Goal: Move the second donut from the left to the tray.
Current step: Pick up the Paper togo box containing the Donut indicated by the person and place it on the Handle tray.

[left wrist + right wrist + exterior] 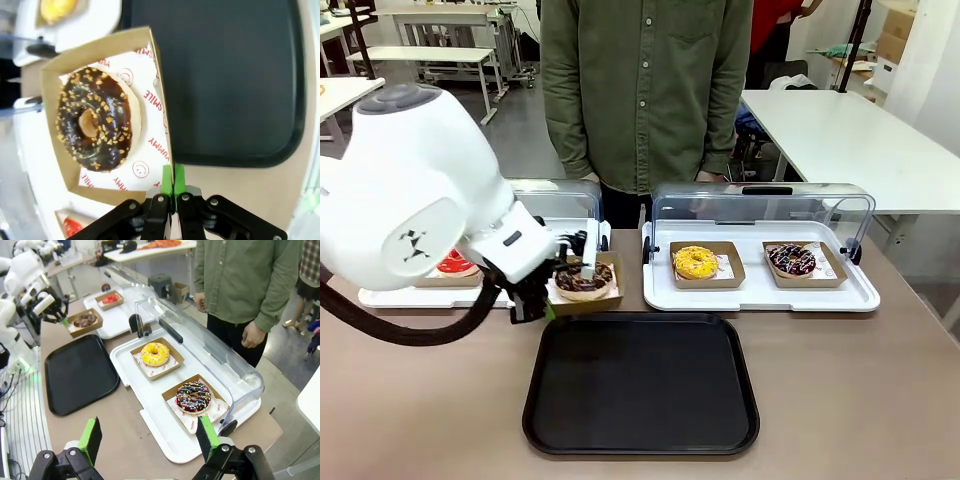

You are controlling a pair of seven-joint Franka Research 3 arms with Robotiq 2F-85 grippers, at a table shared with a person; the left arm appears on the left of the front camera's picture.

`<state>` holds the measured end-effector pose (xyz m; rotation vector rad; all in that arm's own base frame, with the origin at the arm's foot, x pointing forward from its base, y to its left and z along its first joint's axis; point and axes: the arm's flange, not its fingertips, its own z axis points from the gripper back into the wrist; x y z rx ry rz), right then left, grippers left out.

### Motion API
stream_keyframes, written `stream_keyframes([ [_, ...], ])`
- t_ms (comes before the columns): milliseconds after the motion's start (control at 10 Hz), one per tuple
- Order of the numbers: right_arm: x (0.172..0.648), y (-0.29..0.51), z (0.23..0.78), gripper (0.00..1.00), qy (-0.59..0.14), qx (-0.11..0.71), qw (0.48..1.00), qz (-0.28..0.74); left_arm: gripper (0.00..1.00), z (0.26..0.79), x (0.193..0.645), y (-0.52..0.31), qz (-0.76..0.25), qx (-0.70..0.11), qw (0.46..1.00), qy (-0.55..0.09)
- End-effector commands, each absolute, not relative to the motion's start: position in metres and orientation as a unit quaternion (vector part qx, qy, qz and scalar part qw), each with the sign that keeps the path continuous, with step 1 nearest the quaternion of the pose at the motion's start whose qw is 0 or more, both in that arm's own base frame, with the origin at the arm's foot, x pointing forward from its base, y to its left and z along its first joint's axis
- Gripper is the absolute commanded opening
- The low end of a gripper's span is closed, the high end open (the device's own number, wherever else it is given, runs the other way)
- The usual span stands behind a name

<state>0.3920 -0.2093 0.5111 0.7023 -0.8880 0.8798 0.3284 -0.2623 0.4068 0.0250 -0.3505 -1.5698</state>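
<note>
Brown table (840, 400) in workshop room; left gripper (173, 186) clenching wall of brown cardboard box (159, 75), carrying chocolate crumb-topped ring donut (95, 117), seemingly lifted beside flat black plastic tray (640, 385), sparing glaze; right gripper (150, 440) hanging released

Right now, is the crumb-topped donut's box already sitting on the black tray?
No. The left gripper pinches the box rim beside the black tray.
</note>
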Motion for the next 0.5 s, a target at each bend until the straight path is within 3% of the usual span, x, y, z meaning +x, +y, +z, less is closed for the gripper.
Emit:
stream_keyframes([
  [0,0.391,-0.206,0.512,1.00,-0.419,0.324,0.747,0.402,0.01,0.390,0.306,-0.280,-0.707,0.002,0.689,-0.163],
  [400,0.391,-0.206,0.512,1.00,-0.419,0.324,0.747,0.402,0.01,0.367,0.275,-0.326,-0.721,0.004,0.672,-0.169],
])
